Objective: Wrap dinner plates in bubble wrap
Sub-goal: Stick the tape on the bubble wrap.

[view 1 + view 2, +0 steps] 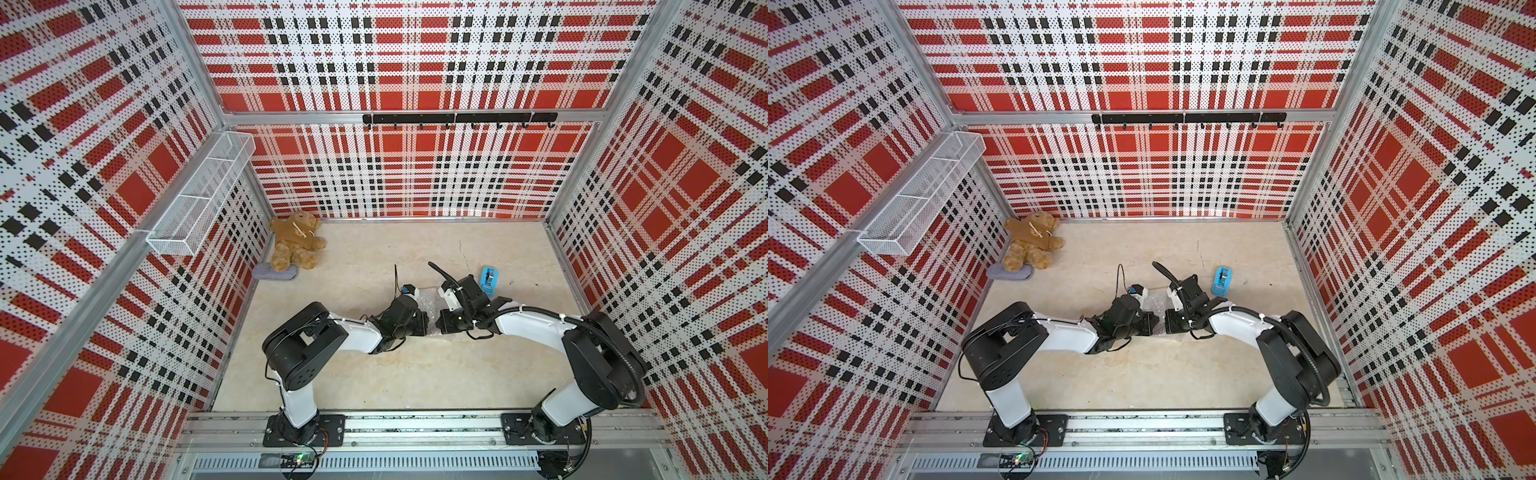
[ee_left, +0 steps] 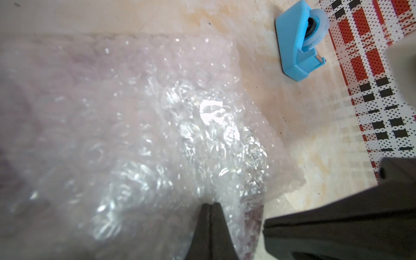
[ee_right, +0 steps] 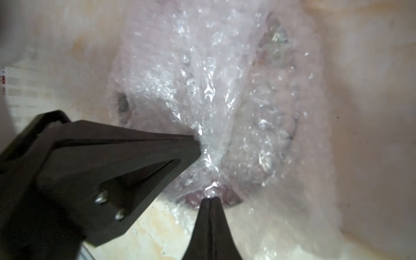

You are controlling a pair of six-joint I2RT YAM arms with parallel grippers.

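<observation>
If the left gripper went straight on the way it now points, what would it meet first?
The left gripper, jaws shut, has its tips in the bunched bubble wrap, so that comes first. The dark-red plate seems to lie just beneath, though depth is unclear.

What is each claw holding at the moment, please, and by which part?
Both hold the bubble wrap. The left claw and right claw are each shut on a bunched fold of the sheet, close to each other.
</observation>
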